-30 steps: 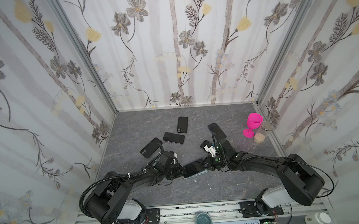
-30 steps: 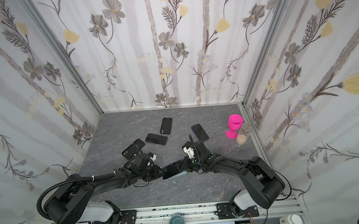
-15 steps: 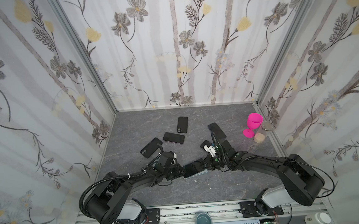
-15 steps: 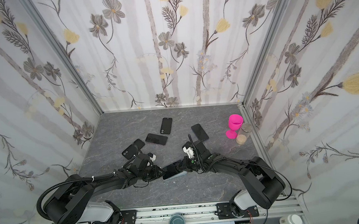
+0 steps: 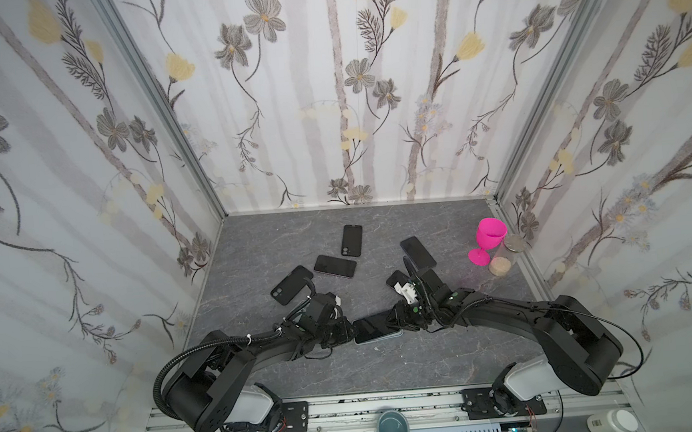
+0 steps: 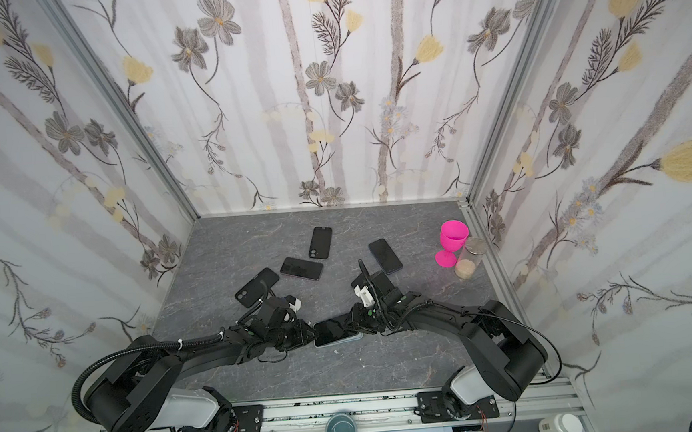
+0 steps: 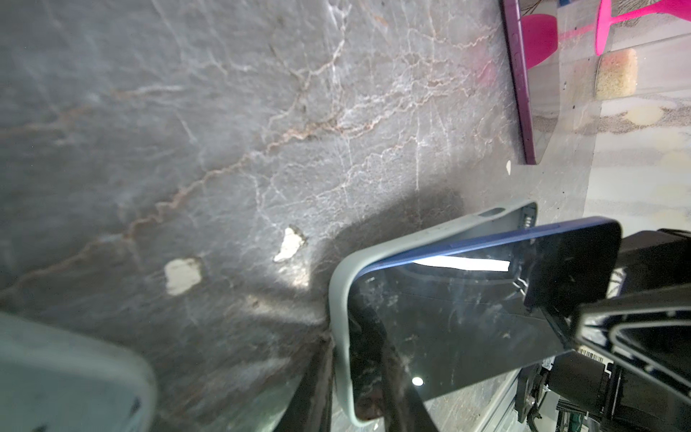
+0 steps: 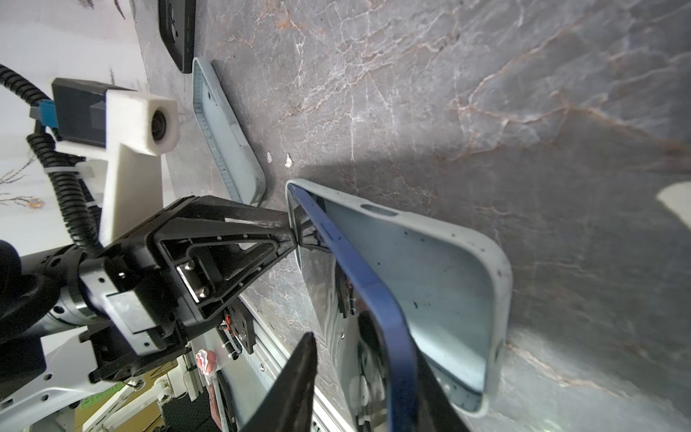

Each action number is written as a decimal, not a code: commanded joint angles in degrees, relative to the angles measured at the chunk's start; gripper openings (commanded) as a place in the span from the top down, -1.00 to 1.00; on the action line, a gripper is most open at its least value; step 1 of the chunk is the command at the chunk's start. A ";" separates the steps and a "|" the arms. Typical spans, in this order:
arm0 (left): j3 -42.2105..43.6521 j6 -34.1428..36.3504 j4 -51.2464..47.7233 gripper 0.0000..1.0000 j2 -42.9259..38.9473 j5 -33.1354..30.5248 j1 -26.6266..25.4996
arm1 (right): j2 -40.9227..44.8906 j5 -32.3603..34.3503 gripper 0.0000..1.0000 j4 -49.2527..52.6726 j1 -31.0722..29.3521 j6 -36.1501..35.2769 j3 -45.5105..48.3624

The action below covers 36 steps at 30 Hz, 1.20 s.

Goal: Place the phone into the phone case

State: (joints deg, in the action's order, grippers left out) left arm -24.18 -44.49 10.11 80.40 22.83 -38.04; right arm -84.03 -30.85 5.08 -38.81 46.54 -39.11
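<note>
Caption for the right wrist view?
Blue phone angled into a pale phone case, the left gripper clamping the seated end.

Both top views sit high above the phone case (image 5: 382,336), looking down on the whole tabletop (image 5: 347,375) around it. Wrist cams are jammed up close at opposite ends of that case, so all four share it.

Pink goblet (image 5: 488,238) beside glass jar (image 5: 506,255)
</note>
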 commanded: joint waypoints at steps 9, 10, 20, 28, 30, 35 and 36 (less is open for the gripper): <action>0.48 0.91 -1.98 0.49 -0.11 -1.46 -0.01 | 1.40 4.08 0.05 8.26 -0.56 -2.98 -3.04; 0.47 0.90 -1.98 0.49 -0.05 -1.46 0.03 | 1.56 4.34 0.04 8.71 -0.55 -3.10 -3.07; 0.43 1.07 -2.29 0.49 -0.02 -1.38 -0.06 | 3.08 6.66 -0.08 11.16 -0.53 -3.96 -3.08; 0.36 1.07 -2.20 0.49 0.35 -1.21 -0.02 | 3.87 7.47 -0.06 12.50 -0.48 -4.73 -2.72; 0.19 1.07 -2.26 0.49 0.37 -1.09 -0.02 | 3.96 7.71 -0.03 12.64 -0.49 -5.01 -2.54; 0.20 1.07 -2.31 0.49 0.11 -1.15 0.00 | 3.37 7.91 0.12 12.76 -0.54 -5.64 -1.76; 0.23 1.07 -2.31 0.49 0.11 -1.12 -0.04 | 3.18 7.90 0.18 12.81 -0.53 -5.72 -1.61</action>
State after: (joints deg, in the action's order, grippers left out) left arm -24.01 -43.72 10.26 80.40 22.59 -38.04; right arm -80.49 -23.62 17.28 -39.27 41.50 -41.12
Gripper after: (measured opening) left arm 0.256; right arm 0.430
